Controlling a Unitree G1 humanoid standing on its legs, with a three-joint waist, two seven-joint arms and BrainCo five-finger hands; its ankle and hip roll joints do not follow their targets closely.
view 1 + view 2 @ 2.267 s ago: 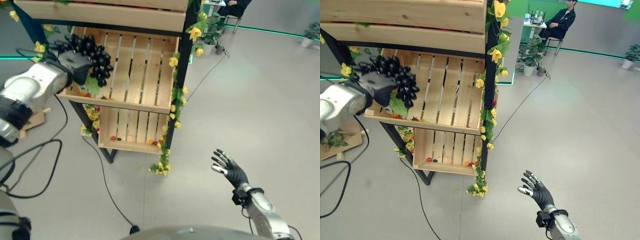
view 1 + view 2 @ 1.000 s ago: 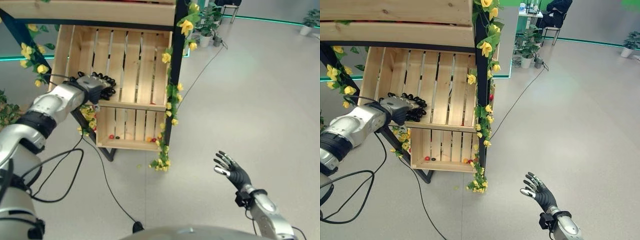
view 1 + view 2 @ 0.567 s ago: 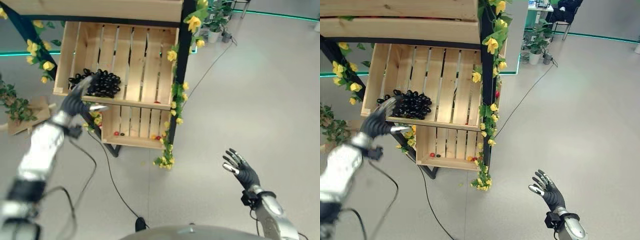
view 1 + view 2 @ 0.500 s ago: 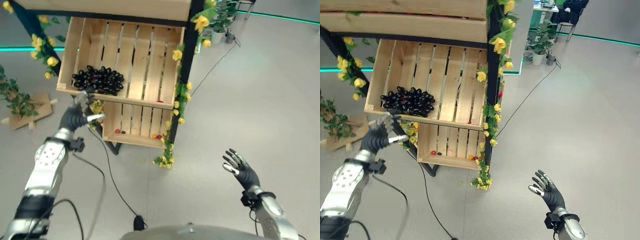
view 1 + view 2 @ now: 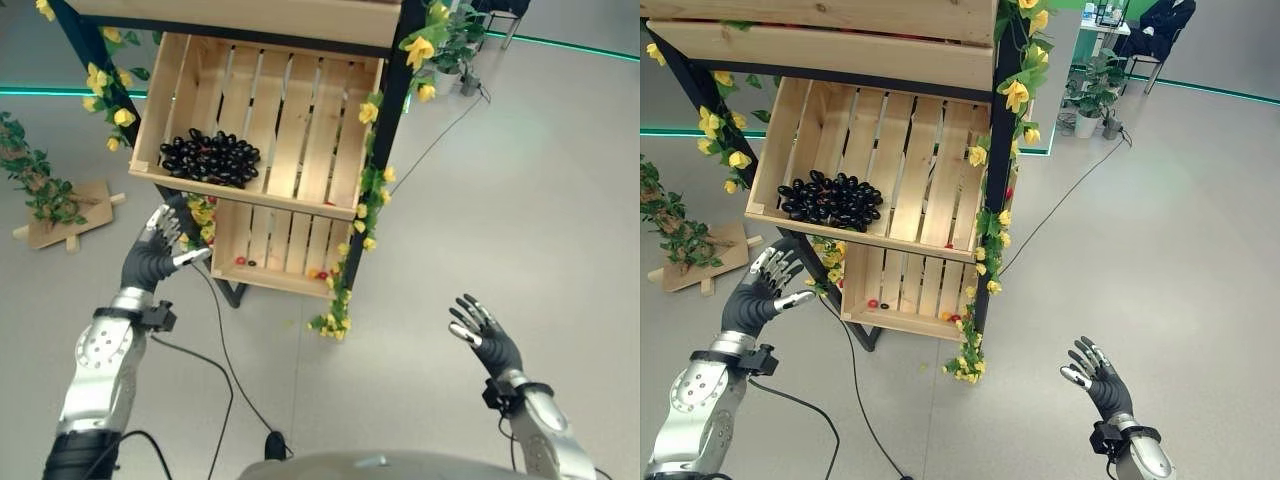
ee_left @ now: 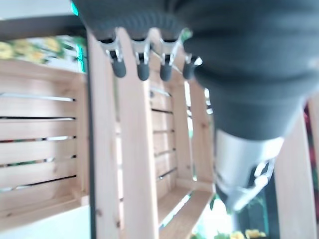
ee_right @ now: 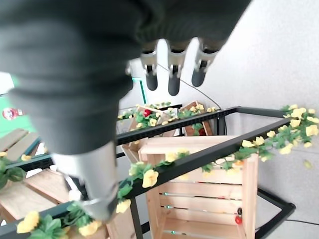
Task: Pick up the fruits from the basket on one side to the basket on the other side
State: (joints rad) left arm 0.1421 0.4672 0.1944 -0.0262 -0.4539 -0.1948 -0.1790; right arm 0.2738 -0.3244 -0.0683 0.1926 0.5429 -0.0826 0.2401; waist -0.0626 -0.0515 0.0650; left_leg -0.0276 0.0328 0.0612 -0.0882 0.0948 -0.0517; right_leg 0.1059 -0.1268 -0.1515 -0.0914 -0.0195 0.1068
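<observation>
We see the black grapes [image 5: 830,203] lying in the middle wooden crate [image 5: 930,160], our left hand [image 5: 758,296] spread empty below it, right hand [image 5: 1098,378] splayed over the floor.

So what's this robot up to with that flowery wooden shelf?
It is moving fruit between wooden crates on a rack trimmed with yellow flowers. A bunch of black grapes lies in the middle crate, at its left end. The left hand hangs open below and in front of that crate, holding nothing. The right hand is open too, out over the bare floor. A few small fruits lie in the lower crate.
</observation>
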